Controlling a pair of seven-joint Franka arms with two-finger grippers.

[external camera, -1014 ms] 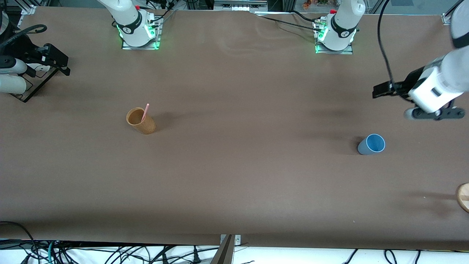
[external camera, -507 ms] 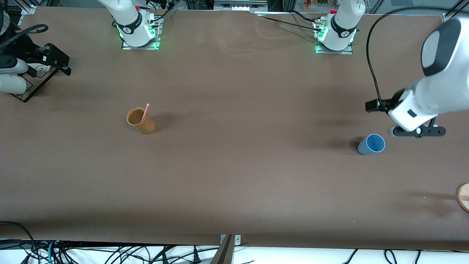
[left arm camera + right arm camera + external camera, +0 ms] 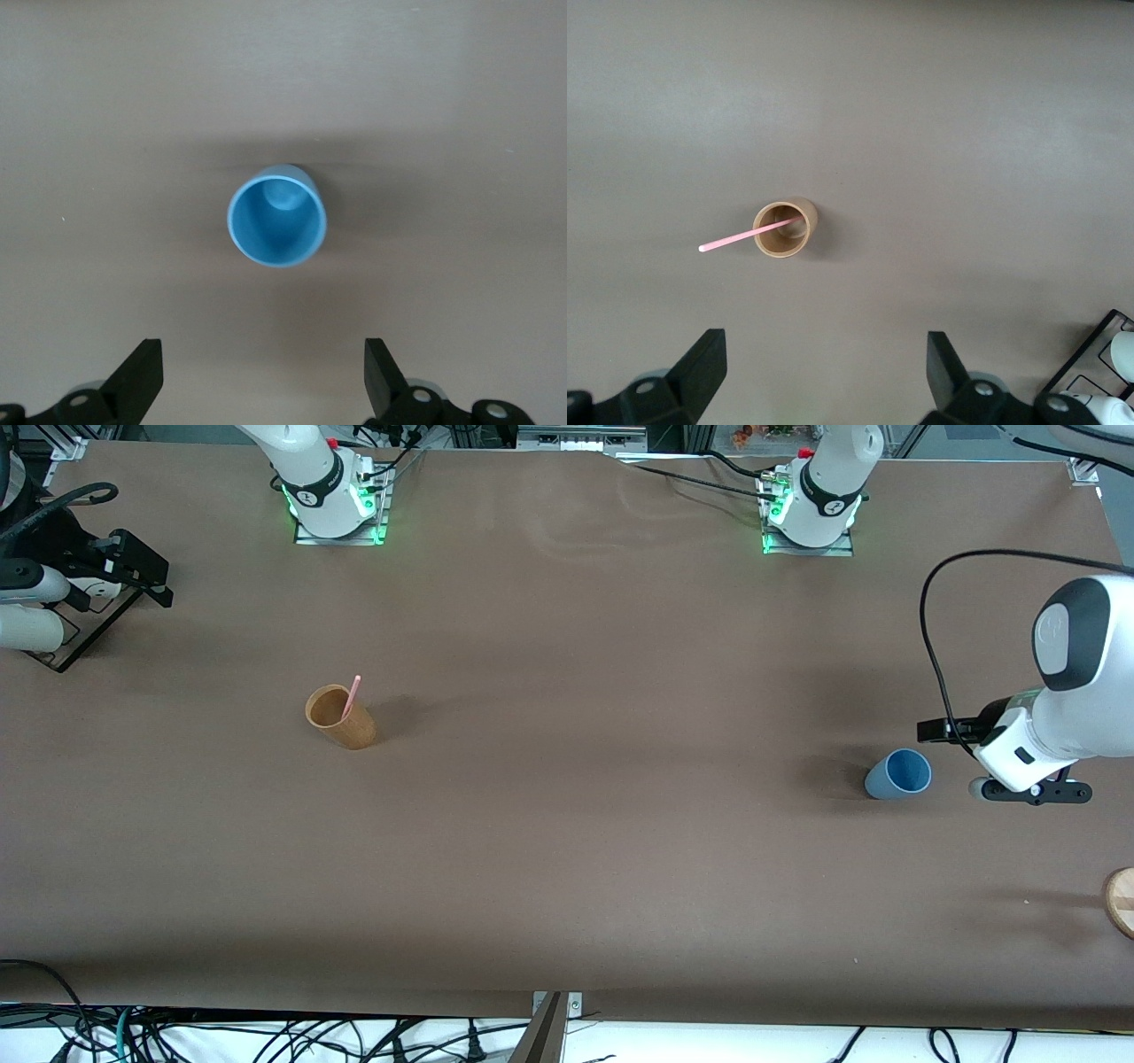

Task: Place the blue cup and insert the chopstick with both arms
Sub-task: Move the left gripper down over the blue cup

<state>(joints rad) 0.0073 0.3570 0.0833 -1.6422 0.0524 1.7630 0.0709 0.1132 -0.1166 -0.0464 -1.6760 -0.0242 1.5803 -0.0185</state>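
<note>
The blue cup [image 3: 897,773] stands upright and empty near the left arm's end of the table. It also shows in the left wrist view [image 3: 277,221]. My left gripper [image 3: 1029,791] hangs open and empty well above the table, beside the cup and apart from it; its jaws [image 3: 263,354] stand wide. The pink chopstick [image 3: 352,695] leans in the tan cup [image 3: 341,717] on the right arm's side of the table. My right gripper [image 3: 824,350] is open and empty, high over the table, with the tan cup [image 3: 786,230] and the chopstick [image 3: 744,236] below it.
A black stand with white parts [image 3: 53,602] sits at the table edge at the right arm's end, and also shows in the right wrist view [image 3: 1103,363]. A round wooden piece [image 3: 1121,901] lies at the edge at the left arm's end, nearer the camera than the blue cup.
My left arm has swung down and toward the front camera, and its gripper now hangs beside the blue cup. The cups and the chopstick have not moved.
</note>
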